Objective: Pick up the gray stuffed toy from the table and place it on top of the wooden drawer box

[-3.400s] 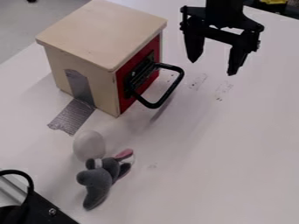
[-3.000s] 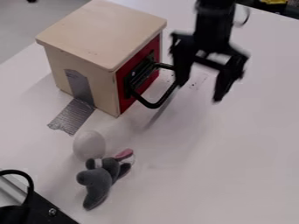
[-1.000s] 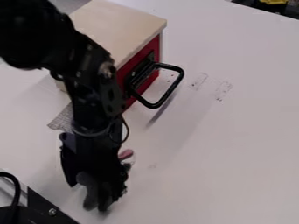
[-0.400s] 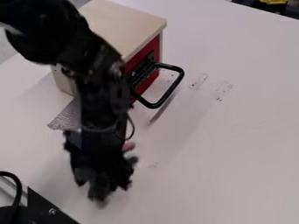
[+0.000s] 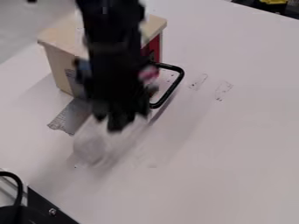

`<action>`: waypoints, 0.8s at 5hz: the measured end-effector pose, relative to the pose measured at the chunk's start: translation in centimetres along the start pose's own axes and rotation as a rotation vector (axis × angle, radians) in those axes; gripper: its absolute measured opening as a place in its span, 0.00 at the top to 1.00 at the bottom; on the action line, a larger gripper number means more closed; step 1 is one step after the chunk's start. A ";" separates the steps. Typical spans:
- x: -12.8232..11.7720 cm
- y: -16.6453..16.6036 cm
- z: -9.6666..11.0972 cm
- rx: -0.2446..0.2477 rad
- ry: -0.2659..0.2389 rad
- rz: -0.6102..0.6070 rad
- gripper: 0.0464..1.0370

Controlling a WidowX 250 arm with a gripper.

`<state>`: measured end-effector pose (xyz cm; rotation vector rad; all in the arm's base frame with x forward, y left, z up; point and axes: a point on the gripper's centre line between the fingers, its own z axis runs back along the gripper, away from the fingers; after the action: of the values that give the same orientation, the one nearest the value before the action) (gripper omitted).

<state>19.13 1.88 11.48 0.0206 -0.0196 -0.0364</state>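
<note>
Evidently your claw (image 5: 121,118) is closed on the toy (image 5: 149,73), its pink end poking out on the handle's (image 5: 174,85) side.

A white table (image 5: 234,157) holds a wooden box (image 5: 57,65), grey tape (image 5: 68,117) and a pale lump (image 5: 88,146).

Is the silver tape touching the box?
Touching. The camera view shows the tape running along the table and up onto the box's side.
</note>
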 end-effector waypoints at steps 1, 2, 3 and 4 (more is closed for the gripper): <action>3.2 3.4 3.3 -0.026 -0.069 0.065 0.66; 5.2 7.2 4.1 -0.033 -0.079 0.142 0.66; 6.8 10.2 3.3 -0.033 -0.058 0.202 0.66; 7.3 11.4 1.7 -0.024 -0.017 0.206 0.66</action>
<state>26.78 12.94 13.60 -0.0053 -0.0385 0.1697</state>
